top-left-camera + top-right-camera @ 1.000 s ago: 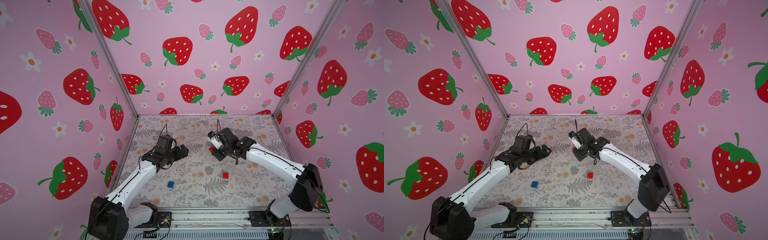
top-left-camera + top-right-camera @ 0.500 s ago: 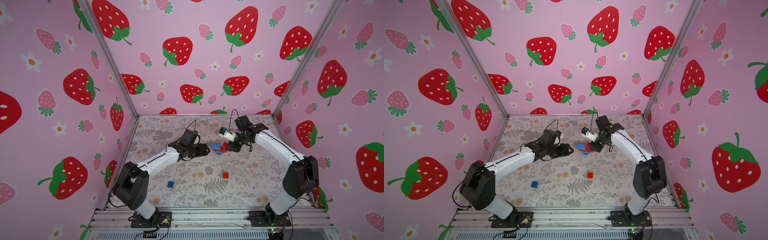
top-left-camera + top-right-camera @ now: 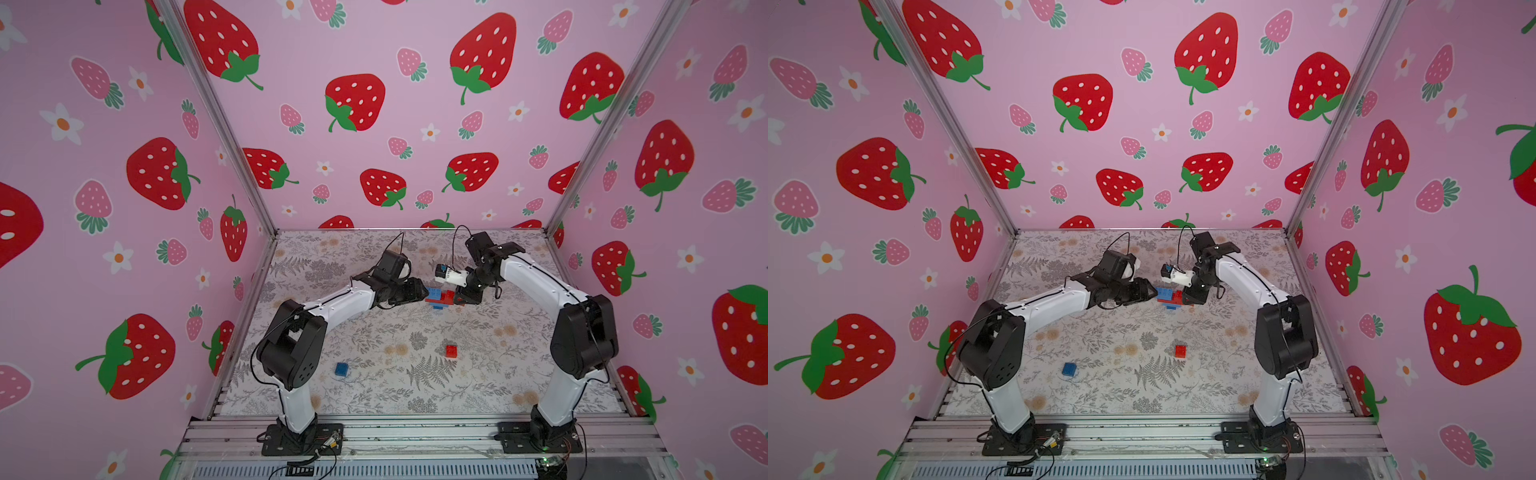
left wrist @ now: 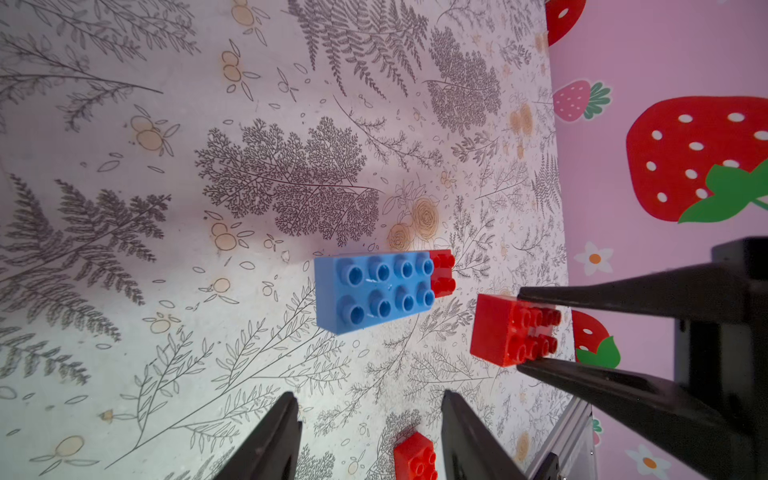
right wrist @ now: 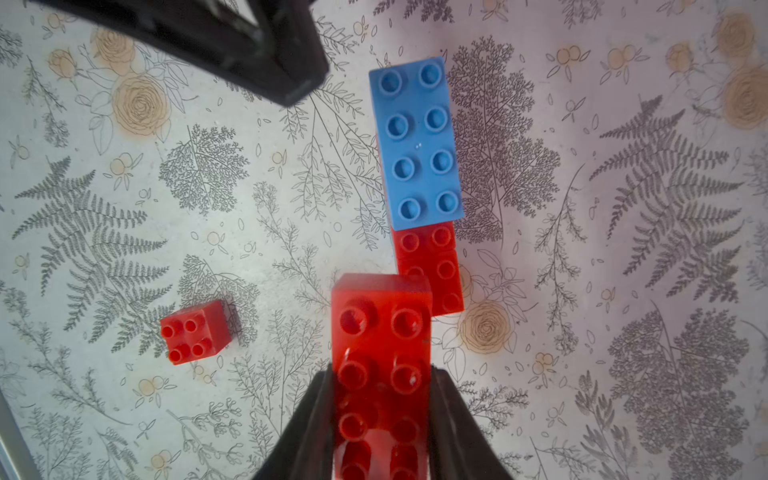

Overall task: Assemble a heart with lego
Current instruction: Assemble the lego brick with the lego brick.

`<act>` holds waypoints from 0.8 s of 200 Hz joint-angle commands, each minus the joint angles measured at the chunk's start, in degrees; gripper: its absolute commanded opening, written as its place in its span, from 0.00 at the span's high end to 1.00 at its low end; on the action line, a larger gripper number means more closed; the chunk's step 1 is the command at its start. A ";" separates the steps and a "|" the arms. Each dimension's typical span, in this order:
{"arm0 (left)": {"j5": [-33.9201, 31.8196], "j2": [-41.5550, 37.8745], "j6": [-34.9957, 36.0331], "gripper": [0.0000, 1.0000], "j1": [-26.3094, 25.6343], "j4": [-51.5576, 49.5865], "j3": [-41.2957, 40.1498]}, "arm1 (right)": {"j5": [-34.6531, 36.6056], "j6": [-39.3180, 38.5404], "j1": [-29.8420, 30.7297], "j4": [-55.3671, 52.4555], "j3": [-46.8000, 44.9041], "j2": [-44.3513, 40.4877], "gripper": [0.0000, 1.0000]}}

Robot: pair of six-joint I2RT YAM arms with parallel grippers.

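Note:
The heart (image 3: 437, 295) (image 3: 1166, 296) is a small cluster of joined blue and red lego in mid-table. The wrist views show a long blue brick (image 4: 374, 291) (image 5: 417, 141) stacked over a red brick (image 4: 442, 272) (image 5: 430, 266). My right gripper (image 3: 459, 298) (image 5: 382, 374) is shut on a long red brick (image 5: 382, 324) (image 4: 515, 330), held right beside the cluster; contact cannot be told. My left gripper (image 3: 424, 293) (image 4: 369, 395) is open with nothing between its fingers, just left of the cluster.
A small red square brick (image 3: 451, 351) (image 3: 1180, 351) (image 5: 195, 332) lies nearer the front. A small blue square brick (image 3: 341, 369) (image 3: 1069, 369) lies front left. Pink strawberry walls (image 3: 415, 124) enclose the floral table (image 3: 415, 395) on three sides.
My left arm has swung from the left side in to the cluster, its jaws narrowing. My right gripper, still holding the long red brick, shifted right and lower, uncovering the cluster.

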 commanded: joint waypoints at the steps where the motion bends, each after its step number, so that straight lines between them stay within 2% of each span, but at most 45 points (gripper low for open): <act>1: 0.91 1.52 0.35 0.42 0.01 1.09 2.63 | -0.62 -3.10 -0.50 -1.91 2.81 2.47 0.90; 73: 0.81 4.80 -0.61 0.51 0.61 3.09 4.43 | -2.00 -5.38 -1.08 -6.16 8.99 7.74 0.91; 160: 0.60 7.62 -0.36 0.56 0.89 3.48 6.57 | -3.60 -6.01 -1.08 -8.33 12.40 10.91 0.91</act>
